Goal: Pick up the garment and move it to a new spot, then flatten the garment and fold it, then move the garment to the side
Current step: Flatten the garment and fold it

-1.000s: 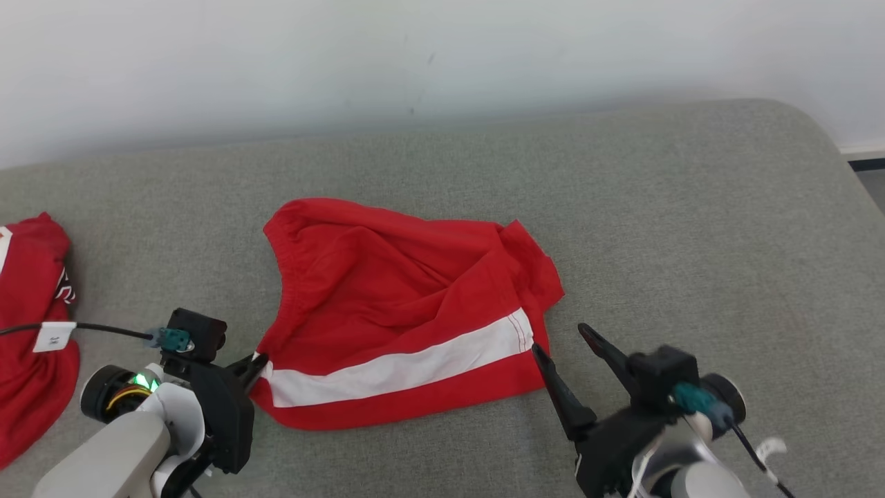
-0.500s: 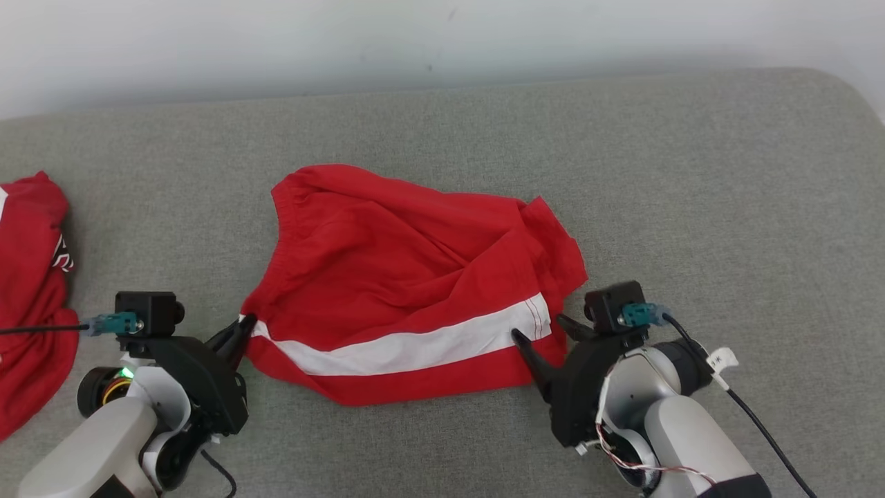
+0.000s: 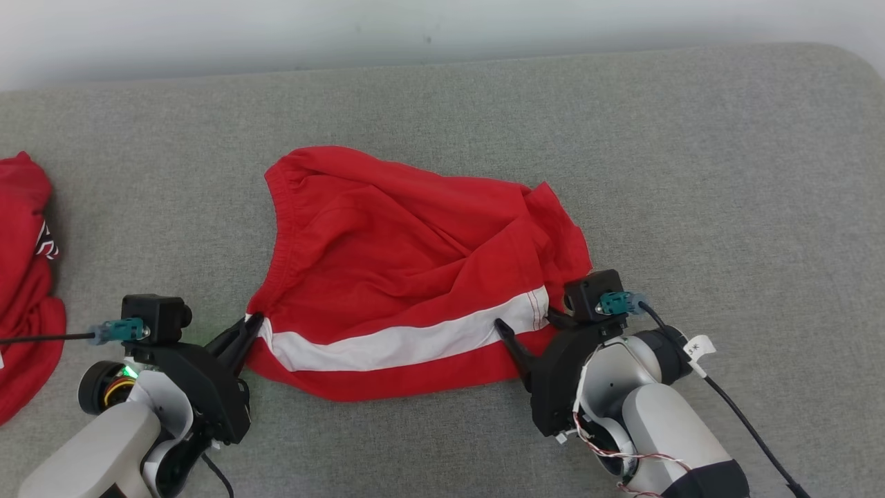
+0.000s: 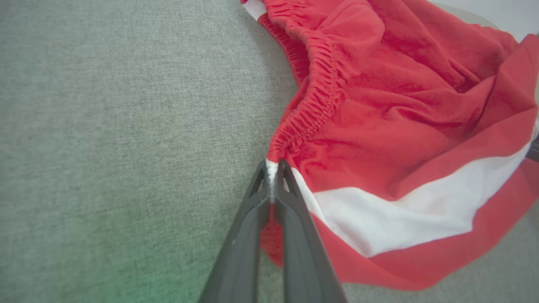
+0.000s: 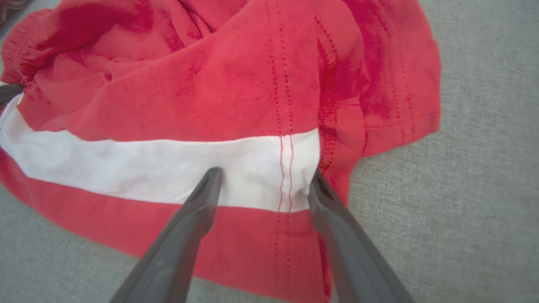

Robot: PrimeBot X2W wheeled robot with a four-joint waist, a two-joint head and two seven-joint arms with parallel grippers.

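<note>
**Desk:** Where do we place the garment [image 3: 408, 277]?

**Field:** Mid-cushion [image 3: 691, 173], nearer the front edge than the wall side. It is red with one white stripe [image 3: 401, 342] and lies rumpled.

**Desk:** And our grippers?

**Field:** Our left gripper [image 4: 271, 166] is clamped on the waistband [image 4: 311, 105] end, where the stripe begins. Our right gripper [image 5: 264, 174] has its fingers apart, straddling the stripe's stitched hem end, with nothing pinched yet.

**Desk:** How do we expect it to handle?

**Field:** We judge it light, soft and limp. It should sag and crease between two holds rather than slip. The gathered waistband and double-stitched hem look thickest, so we would grip there, at opposite ends of the stripe.

**Desk:** Anything else?

**Field:** A second red cloth [image 3: 28, 290] lies at the cushion's left edge, well apart.
</note>
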